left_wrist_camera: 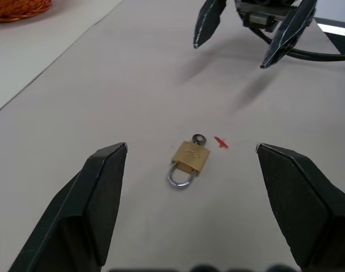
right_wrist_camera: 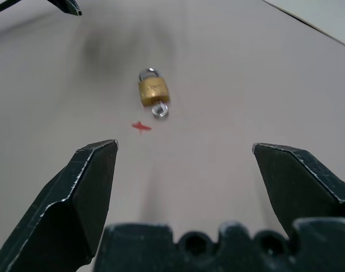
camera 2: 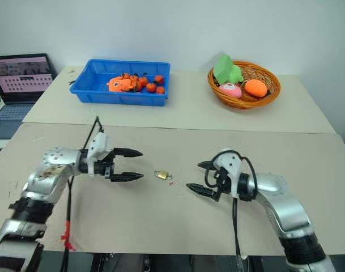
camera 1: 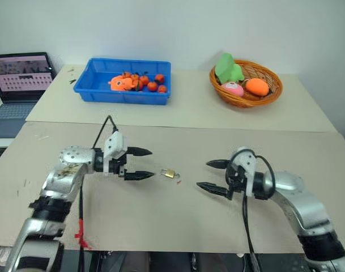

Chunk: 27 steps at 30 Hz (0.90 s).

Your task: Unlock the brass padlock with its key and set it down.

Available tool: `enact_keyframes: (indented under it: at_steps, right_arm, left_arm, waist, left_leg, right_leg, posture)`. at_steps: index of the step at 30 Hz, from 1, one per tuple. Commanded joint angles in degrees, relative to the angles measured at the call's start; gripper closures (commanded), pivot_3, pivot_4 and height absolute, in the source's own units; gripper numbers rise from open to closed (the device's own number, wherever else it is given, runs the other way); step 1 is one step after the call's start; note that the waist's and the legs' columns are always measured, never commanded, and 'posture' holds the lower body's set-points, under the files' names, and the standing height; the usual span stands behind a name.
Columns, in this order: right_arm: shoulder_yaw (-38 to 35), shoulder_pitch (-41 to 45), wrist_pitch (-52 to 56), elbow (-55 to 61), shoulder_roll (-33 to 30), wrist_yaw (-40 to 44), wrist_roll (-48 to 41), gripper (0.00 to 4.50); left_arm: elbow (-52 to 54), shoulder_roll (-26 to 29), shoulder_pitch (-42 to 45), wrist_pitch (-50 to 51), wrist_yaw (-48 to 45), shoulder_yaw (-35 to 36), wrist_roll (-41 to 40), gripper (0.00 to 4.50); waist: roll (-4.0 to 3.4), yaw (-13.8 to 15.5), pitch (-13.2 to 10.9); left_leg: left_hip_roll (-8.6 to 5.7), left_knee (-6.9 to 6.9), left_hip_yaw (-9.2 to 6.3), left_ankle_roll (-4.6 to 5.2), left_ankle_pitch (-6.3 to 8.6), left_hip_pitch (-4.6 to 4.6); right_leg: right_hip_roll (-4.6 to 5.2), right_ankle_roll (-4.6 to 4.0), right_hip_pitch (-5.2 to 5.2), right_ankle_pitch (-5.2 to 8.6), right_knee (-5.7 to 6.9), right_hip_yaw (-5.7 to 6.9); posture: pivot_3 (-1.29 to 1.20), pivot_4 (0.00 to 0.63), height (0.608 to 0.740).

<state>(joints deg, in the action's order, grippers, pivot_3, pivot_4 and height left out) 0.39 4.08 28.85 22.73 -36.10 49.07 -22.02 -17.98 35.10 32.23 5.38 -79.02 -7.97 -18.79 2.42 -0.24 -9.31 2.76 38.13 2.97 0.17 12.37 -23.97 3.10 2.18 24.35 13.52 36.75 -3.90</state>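
Observation:
The brass padlock (camera 1: 169,173) lies flat on the table between my two grippers, its silver shackle toward my left arm. In the left wrist view the padlock (left_wrist_camera: 190,159) has its key (left_wrist_camera: 199,139) stuck in the bottom end. The same key (right_wrist_camera: 160,110) and padlock (right_wrist_camera: 153,90) lie ahead of my right fingers. My left gripper (camera 1: 145,164) hovers just left of the lock, open and empty, pointing at it. To the lock's right, my right gripper (camera 1: 213,175) is also open and empty, aimed back toward it.
A small red mark (left_wrist_camera: 221,142) sits on the table beside the key. At the back stand a blue bin (camera 1: 93,90) of small orange fruit and a wicker basket (camera 1: 272,94) of soft toys. A laptop (camera 1: 20,76) is at the far left.

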Motion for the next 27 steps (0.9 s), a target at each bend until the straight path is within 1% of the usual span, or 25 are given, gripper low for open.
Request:
enact_keyframes:
  at_steps: [1, 8, 12, 16, 21, 26, 27]
  right_arm:
    - [-3.6, -3.82, 1.7, 7.32, 0.73, -4.35, -1.81, 0.04]
    - [-5.87, -8.45, 4.63, 14.83, 2.59, -11.66, -2.57, 0.04]
    - [-7.61, -9.62, 5.86, 18.34, 3.38, -14.98, -3.41, 0.04]
    - [-8.88, -10.22, 6.74, 20.48, 3.49, -16.75, -3.97, 0.04]
    - [-9.03, -9.86, 7.08, 20.96, 3.08, -17.9, -4.16, 0.04]
    - [-9.47, -9.44, 7.02, 20.83, 2.32, -18.02, -4.06, 0.04]
    - [-9.54, -9.4, 7.0, 20.83, 2.19, -18.02, -4.09, 0.01]
  left_arm:
    - [-7.43, -2.68, 4.72, -6.4, -4.95, -2.53, 2.8, 0.62]
    - [-21.0, -7.81, 11.09, -15.92, -11.76, -5.95, 7.11, 0.62]
    - [-29.77, -10.02, 14.61, -20.58, -11.45, -6.56, 10.56, 0.62]
    - [-35.9, -12.15, 17.22, -23.36, -10.49, -6.8, 13.28, 0.62]
    - [-39.26, -13.12, 18.38, -25.09, -11.36, -6.1, 14.56, 0.62]
    - [-40.2, -13.81, 18.77, -24.04, -11.4, -5.33, 14.61, 0.62]
    - [-40.36, -13.85, 18.82, -23.94, -11.28, -5.22, 14.74, 0.88]
  waist:
    - [0.0, -0.23, 0.0]
    - [0.01, -0.54, 0.0]
    - [0.01, -0.46, 0.0]
    - [0.01, -0.47, 0.0]
    - [0.01, -0.49, 0.0]
    - [0.01, -0.49, 0.0]
    - [0.01, -0.48, 0.0]
  left_leg:
    - [-0.01, 0.0, -0.01, 0.0, 0.0, 0.0]
    - [-0.02, 0.12, -0.06, 0.0, 0.0, -0.01]
    - [-0.03, 0.18, -0.11, 0.0, 0.0, -0.08]
    - [-0.05, 0.22, -0.14, 0.01, 0.0, -0.14]
    - [-0.05, 0.24, -0.17, 0.01, 0.0, -0.15]
    - [-0.05, 0.24, -0.18, 0.01, 0.0, -0.15]
    - [-0.05, 0.25, -0.18, 0.01, 0.0, -0.15]
  right_leg:
    - [0.0, 0.0, -0.01, 0.0, 0.01, 0.0]
    - [0.0, 0.04, -0.06, -0.01, 0.03, 0.0]
    - [0.0, 0.08, -0.06, -0.01, 0.02, 0.01]
    - [0.01, 0.12, -0.05, -0.03, -0.01, 0.01]
    - [0.01, 0.13, -0.05, -0.03, 0.0, 0.02]
    - [0.01, 0.13, -0.06, -0.03, 0.01, 0.02]
    - [0.01, 0.13, -0.06, -0.03, 0.01, 0.02]
  posture:
    - [0.0, 0.15, 0.74]
    - [0.0, 0.15, 0.74]
    - [0.0, 0.15, 0.74]
    - [0.0, 0.15, 0.74]
    - [0.0, 0.15, 0.74]
    - [0.0, 0.15, 0.74]
    - [0.0, 0.15, 0.74]
